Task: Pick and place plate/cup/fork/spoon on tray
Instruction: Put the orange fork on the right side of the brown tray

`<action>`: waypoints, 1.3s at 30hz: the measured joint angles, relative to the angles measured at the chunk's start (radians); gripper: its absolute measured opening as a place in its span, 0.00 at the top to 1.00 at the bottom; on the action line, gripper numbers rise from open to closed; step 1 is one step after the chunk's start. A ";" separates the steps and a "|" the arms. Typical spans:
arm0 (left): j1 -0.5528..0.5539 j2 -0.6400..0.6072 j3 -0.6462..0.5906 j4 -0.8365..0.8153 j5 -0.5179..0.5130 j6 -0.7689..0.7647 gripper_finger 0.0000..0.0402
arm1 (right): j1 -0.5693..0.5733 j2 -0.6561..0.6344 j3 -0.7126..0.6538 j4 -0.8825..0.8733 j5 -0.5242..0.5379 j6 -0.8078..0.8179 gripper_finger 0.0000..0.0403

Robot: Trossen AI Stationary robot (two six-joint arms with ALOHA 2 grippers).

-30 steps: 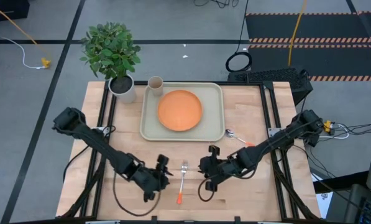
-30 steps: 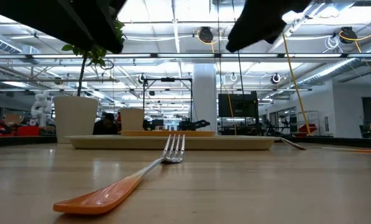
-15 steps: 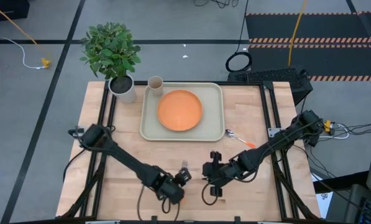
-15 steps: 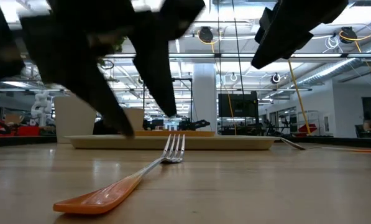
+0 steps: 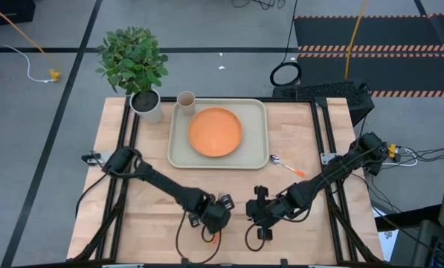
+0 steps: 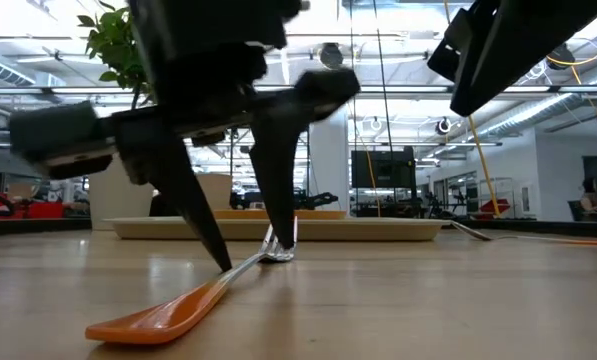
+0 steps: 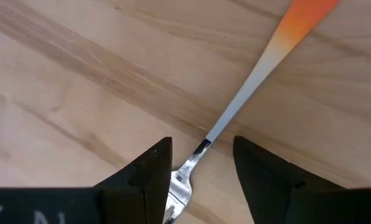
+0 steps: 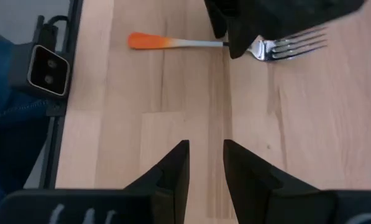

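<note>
The fork (image 7: 247, 87) lies flat on the bare table near the front edge, with its orange handle end (image 6: 158, 318) toward the near edge and its tines (image 8: 297, 45) toward the tray. My left gripper (image 5: 220, 211) is open and low over the fork. Its fingers point down, one on each side of the fork's neck (image 7: 202, 146), and I see no touch. My right gripper (image 5: 256, 214) is open and empty, just right of the fork. The orange plate (image 5: 215, 132) and the tan cup (image 5: 186, 99) are on the tray (image 5: 178, 155). The spoon (image 5: 285, 165) lies on the table right of the tray.
A white pot with a green plant (image 5: 147, 104) stands at the tray's far left corner, just off the tray beside the cup. Bare wood shows left of and in front of the tray. The two grippers are close together at the table's front middle.
My left gripper has swung toward the table's right along the near edge. It has come down over the fork, its fingers now on either side of the neck. My right gripper has drifted a little toward the right and near edge. The fork has stayed where it was.
</note>
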 joint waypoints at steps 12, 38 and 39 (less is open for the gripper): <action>0.103 0.001 -0.006 -0.029 0.222 -0.018 0.87 | 0.020 0.000 0.000 -0.016 0.000 0.023 0.78; 0.174 -0.002 -0.010 0.069 -0.030 -0.638 0.97 | -0.066 0.000 -0.295 0.450 0.266 -0.113 0.69; 0.177 -0.002 -0.010 0.074 -0.029 -0.644 0.98 | -0.069 0.000 -0.322 0.498 0.266 -0.131 0.67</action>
